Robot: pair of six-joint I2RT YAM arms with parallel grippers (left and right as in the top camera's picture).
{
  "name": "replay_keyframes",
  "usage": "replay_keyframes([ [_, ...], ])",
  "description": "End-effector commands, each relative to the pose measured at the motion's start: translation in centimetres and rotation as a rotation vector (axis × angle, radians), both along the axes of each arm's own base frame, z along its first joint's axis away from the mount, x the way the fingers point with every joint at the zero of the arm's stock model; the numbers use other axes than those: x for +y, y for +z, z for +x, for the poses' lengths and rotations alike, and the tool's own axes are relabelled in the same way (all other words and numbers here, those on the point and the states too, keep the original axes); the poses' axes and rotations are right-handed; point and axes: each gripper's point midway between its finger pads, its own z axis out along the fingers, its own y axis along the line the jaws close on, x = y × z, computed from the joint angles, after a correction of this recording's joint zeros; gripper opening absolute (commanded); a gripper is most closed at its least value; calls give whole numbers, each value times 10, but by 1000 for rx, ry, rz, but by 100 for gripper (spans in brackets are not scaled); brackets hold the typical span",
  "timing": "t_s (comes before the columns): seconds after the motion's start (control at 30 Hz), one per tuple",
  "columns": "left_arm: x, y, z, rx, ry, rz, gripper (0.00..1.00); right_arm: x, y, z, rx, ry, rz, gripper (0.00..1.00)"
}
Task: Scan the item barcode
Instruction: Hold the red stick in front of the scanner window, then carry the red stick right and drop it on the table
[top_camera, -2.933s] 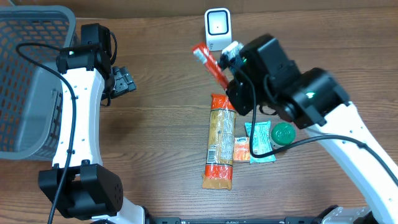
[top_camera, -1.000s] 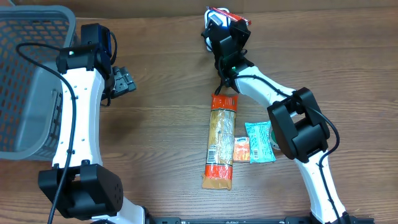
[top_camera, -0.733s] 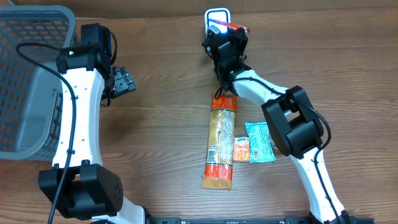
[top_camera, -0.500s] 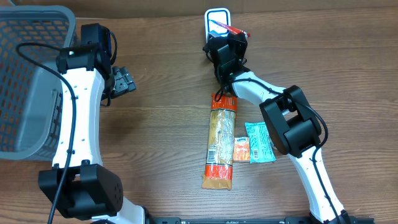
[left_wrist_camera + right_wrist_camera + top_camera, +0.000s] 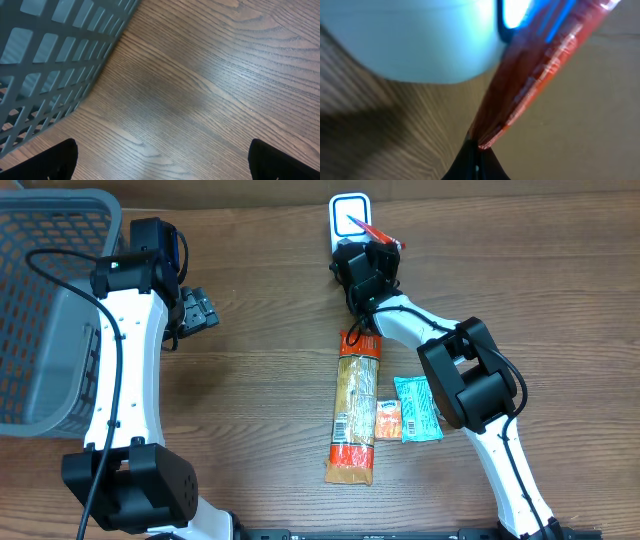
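right hand [image 5: 370,246] pinching red packet [image 5: 377,231] at scanner [image 5: 345,204], 12 o'clock | left hand [image 5: 199,312] spread, by basket [image 5: 50,300], 10 o'clock

Left gripper [image 5: 200,311] wide open, arm at left; right gripper [image 5: 372,242] pinched tight, arm far forward

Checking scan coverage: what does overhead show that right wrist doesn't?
Overhead only: the basket, the left gripper, and three packs lying flat: a long snack pack, an orange sachet, a teal sachet. Right wrist only: close-up of the right gripper, jaws shut, pinching the red packet by its end. Both: the red packet held at the scanner.
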Motion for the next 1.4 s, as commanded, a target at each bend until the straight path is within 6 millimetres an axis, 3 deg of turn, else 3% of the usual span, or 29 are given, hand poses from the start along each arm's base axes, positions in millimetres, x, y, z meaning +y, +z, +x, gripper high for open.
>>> replay_keyframes([
  [0.0,1,6,4,-11,-19,5,100,4,-3,1,1,8,3,4],
  [0.23,1,6,4,-11,-19,5,100,9,-3,0,1,17,3,4],
  [0.33,1,6,4,-11,-20,5,100,10,10,1,-55,-10,20,4],
  [0.47,1,6,4,-11,-19,5,100,12,51,0,-185,-71,112,3],
  [0.6,1,6,4,-11,-18,5,100,11,108,-7,-276,-101,201,3],
  [0.63,1,6,4,-11,-18,5,100,9,138,-14,-305,-115,262,3],
  [0.73,1,6,4,-11,-19,5,100,0,177,-30,-328,-145,369,3],
  [0.9,1,6,4,-11,-19,5,100,-17,217,-72,-228,-163,603,4],
  [1.0,1,6,4,-11,-19,5,100,-33,223,-99,-133,-208,748,4],
  [1.1,1,6,4,-11,-19,5,100,-54,216,-129,-4,-297,876,4],
  [1.27,1,6,4,-11,-19,5,100,-95,172,-175,274,-523,997,4],
  [1.37,1,6,4,-11,-19,5,100,-129,145,-195,346,-702,1019,4],
])
